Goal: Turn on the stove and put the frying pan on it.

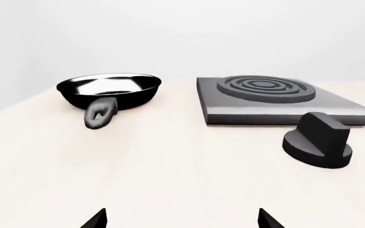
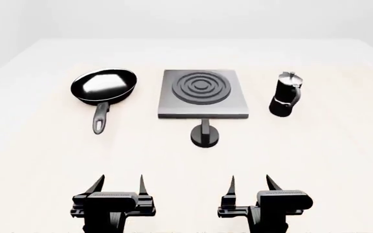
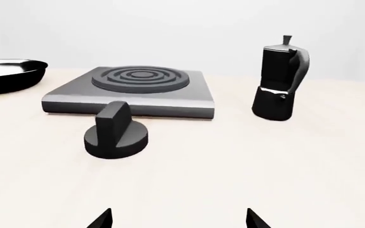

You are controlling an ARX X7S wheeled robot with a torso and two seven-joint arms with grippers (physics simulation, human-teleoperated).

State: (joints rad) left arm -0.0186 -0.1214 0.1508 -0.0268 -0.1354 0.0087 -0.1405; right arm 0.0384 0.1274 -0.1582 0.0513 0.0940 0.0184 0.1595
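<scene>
Stove [image 2: 203, 94] mid-surface [image 2: 316, 160], burner bare, knob [image 2: 205, 134] just in front of it; pan [image 2: 103, 85] to its left, empty, handle toward the robot, moka pot [image 2: 285, 95] to the right. Left claw [image 2: 120, 183] and right claw [image 2: 250, 183] both spread wide, holding nothing, well short of everything. Risks, as judged: knob's narrow ridge could slip between fingers when turned; lifting by the long handle may tip the pan

**Bright, even light and sharp renders**

All three views are bright and evenly lit, with no clear direction of light. Shadows on the pale table [image 2: 316, 160] are almost invisible. The shiny inside of the frying pan [image 2: 104, 85] shows a strong white glare. Edges are crisp everywhere, near and far, without blur or bending at the borders. The far background fades into plain white-grey.
</scene>
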